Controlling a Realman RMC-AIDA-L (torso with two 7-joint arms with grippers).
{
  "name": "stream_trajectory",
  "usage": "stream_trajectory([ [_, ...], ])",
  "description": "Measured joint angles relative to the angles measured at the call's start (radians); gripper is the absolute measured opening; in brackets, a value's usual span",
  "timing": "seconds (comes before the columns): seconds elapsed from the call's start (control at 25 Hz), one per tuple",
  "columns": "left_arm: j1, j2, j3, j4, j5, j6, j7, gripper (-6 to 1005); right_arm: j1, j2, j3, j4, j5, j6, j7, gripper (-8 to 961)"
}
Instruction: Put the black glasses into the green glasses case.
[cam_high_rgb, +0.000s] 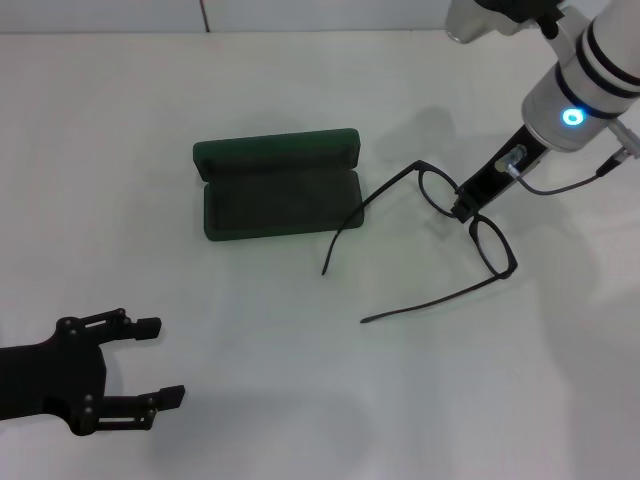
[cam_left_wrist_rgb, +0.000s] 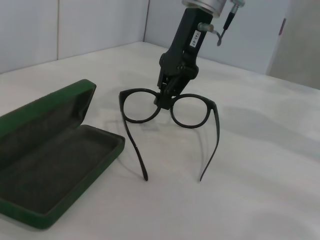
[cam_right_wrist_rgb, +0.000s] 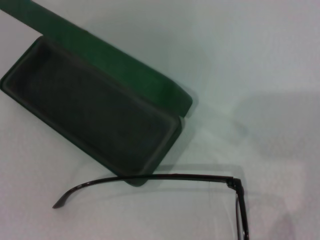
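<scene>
Right tool (cam_high_rgb: 463, 208) pinching black glasses (cam_high_rgb: 478, 225) (bridge), green glasses case (cam_high_rgb: 280, 198) open

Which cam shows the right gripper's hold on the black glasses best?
Left wrist view: the right gripper pinches the bridge of the black glasses, both lenses and temples visible. Head view shows the same hold from above, smaller. Right wrist view catches only one temple and no fingers.

You're looking at the green glasses case (cam_right_wrist_rgb: 95, 112) lying open, dark lining exposed. Just beside its corner, one temple arm of the black glasses (cam_right_wrist_rgb: 165, 178) stretches across the white table (cam_right_wrist_rgb: 265, 60).
</scene>
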Motion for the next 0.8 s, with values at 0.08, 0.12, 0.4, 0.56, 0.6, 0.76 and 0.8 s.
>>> stream_trajectory([
  [0.08, 0.000, 0.000, 0.000, 0.000, -0.001, 0.000, -0.001, 868, -0.008, -0.002, 0.001, -0.012, -0.002, -0.010, -0.001, 91],
  [0.12, -0.001, 0.000, 0.000, 0.000, -0.001, 0.000, -0.001, 868, -0.017, -0.003, 0.002, -0.024, -0.004, -0.016, -0.001, 88],
  [0.4, -0.005, -0.003, 0.000, 0.000, -0.005, 0.002, -0.003, 867, -0.097, -0.013, 0.023, -0.160, -0.003, -0.077, -0.006, 69],
  [0.56, -0.006, -0.007, 0.000, 0.000, -0.005, 0.004, -0.008, 867, -0.126, -0.015, 0.137, -0.205, 0.000, -0.147, -0.064, 45],
  [0.6, -0.006, -0.007, 0.000, 0.000, -0.006, 0.005, -0.011, 867, -0.132, -0.014, 0.169, -0.211, 0.000, -0.162, -0.083, 45],
  [0.76, -0.006, -0.009, 0.000, -0.001, -0.007, 0.008, -0.027, 866, -0.167, -0.015, 0.277, -0.230, 0.025, -0.189, -0.175, 45],
  [0.8, -0.007, -0.010, 0.000, -0.001, -0.007, 0.008, -0.032, 866, -0.175, -0.015, 0.291, -0.233, 0.041, -0.189, -0.195, 45],
])
